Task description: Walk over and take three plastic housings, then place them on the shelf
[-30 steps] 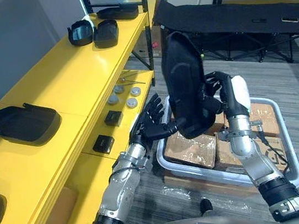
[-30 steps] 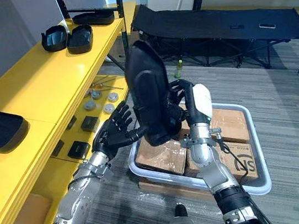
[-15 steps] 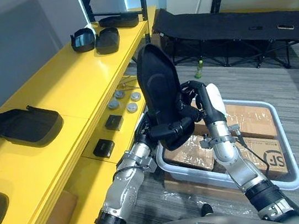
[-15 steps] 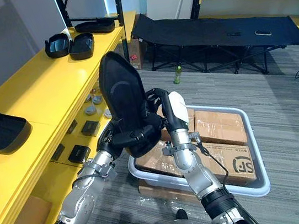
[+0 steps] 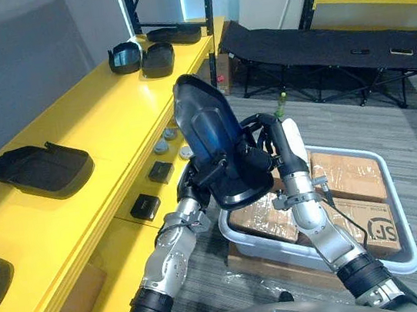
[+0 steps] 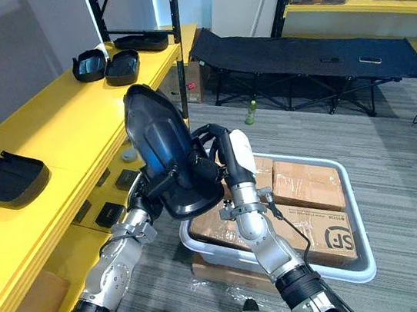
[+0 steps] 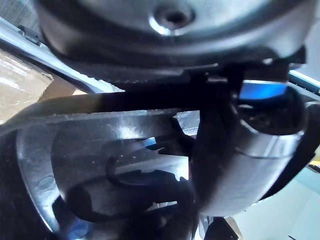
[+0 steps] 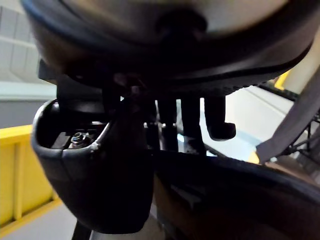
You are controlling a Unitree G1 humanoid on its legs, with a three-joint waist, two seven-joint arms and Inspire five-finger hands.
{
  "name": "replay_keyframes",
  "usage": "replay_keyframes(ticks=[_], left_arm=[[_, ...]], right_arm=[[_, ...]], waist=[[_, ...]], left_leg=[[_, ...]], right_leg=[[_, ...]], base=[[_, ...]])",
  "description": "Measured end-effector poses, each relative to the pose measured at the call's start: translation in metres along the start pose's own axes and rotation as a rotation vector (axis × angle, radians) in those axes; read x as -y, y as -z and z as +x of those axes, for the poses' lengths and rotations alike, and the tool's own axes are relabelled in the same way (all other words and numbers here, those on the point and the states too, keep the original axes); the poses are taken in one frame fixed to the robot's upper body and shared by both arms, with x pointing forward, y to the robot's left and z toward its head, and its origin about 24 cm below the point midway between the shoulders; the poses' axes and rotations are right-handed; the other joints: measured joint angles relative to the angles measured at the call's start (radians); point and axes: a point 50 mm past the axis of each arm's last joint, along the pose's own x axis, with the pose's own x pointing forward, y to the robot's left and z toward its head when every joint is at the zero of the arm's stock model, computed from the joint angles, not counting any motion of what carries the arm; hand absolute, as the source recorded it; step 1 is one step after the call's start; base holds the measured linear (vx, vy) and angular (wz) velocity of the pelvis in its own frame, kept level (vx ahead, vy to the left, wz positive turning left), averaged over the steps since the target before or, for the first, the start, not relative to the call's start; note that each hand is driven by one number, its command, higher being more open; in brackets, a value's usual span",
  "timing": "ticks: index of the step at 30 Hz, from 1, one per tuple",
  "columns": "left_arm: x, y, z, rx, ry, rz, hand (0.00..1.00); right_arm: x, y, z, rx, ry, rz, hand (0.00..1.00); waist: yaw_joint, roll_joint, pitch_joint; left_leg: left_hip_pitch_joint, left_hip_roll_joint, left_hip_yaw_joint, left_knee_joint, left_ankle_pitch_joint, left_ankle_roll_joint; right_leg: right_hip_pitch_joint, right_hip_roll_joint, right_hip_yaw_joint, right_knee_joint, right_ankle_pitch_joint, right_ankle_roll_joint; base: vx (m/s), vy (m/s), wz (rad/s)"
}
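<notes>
Up between my two hands: black plastic housing, standing on end, clear of the shelf and everything else.
Left hand: fingers curled round the housing's lower edge.
Right hand: wrapped on the opposite side, fingers hooked over the rim.
Progress: mid-carry, I reckon. This one's picked up but not set down on the yellow shelf yet.
What's left: hard to say. Other housings already lie on the shelf, two near me and a few at the far end, and I can't tell which count toward my three.
Tote: grey, just beside my right arm, packed with cardboard boxes.
Lower shelf level: small black blocks and some round metal bits.
</notes>
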Motion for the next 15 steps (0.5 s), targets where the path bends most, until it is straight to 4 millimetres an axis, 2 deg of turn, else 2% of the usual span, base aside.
replay_keyframes(ticks=[4,5,11,15], left_arm=[[0.001,-0.001,0.0,0.02,-0.003,-0.042,0.0],[0.001,-0.002,0.0,0.031,-0.006,-0.049,0.0],[0.004,-0.005,0.002,0.079,-0.05,-0.069,0.0],[0.006,-0.011,0.002,0.13,-0.085,-0.002,0.0]], right_arm=[[-0.005,-0.004,0.0,-0.001,0.021,0.035,0.0],[-0.006,-0.006,0.0,-0.003,0.03,0.047,1.0],[-0.011,-0.009,-0.002,-0.007,0.036,0.098,1.0],[-0.011,-0.01,-0.006,-0.062,0.065,0.227,1.0]], waist=[[-0.008,-0.001,-0.001],[-0.01,-0.003,-0.001],[-0.017,-0.018,-0.01],[-0.017,-0.025,-0.014]], left_leg=[[0.0,0.0,0.001,0.0,0.0,0.0],[0.0,0.0,0.001,-0.001,0.0,0.0],[0.002,0.0,0.001,0.0,0.0,0.0],[0.003,0.001,0.0,0.0,0.0,0.0]], right_leg=[[0.0,0.0,-0.001,0.0,0.0,0.0],[0.0,0.0,-0.002,0.001,0.0,0.0],[0.002,0.0,-0.003,0.003,0.0,0.0],[0.004,0.0,-0.012,0.0,-0.004,-0.007]], base=[[0.0,0.0,0.0],[0.0,0.0,0.0],[0.0,0.0,0.0],[0.0,0.0,0.0]])
